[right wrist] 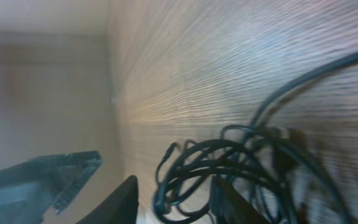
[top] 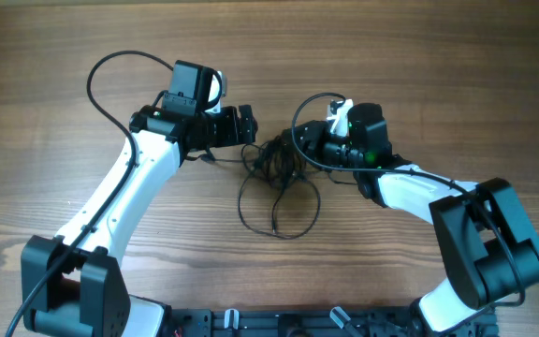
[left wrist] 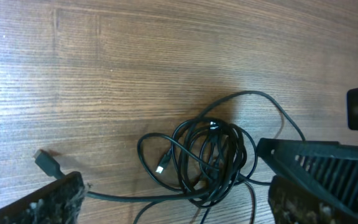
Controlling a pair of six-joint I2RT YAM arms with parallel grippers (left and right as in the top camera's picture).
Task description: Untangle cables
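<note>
The cables (top: 274, 167) lie as a tangled black bundle at the table's middle, with loose loops (top: 279, 220) trailing toward the front. My left gripper (top: 248, 124) hovers just left of the bundle, open wide. In the left wrist view the coil (left wrist: 210, 158) lies ahead of the gripper (left wrist: 173, 186), and one strand runs across between the fingers. A plug (left wrist: 45, 162) lies beside the left finger, and a small connector (left wrist: 160, 168) sits inside a loop. My right gripper (top: 307, 140) is at the bundle's right edge. Its fingers (right wrist: 120, 202) stand apart, with cable loops (right wrist: 185, 180) between them.
Wood-grain table (top: 419, 65) all round. The left arm's thick wiring (top: 110, 84) arcs at the back left. Both arm bases (top: 73, 290) stand at the front edge. The right wrist view is blurred and shows my left gripper (right wrist: 42, 180) at its lower left.
</note>
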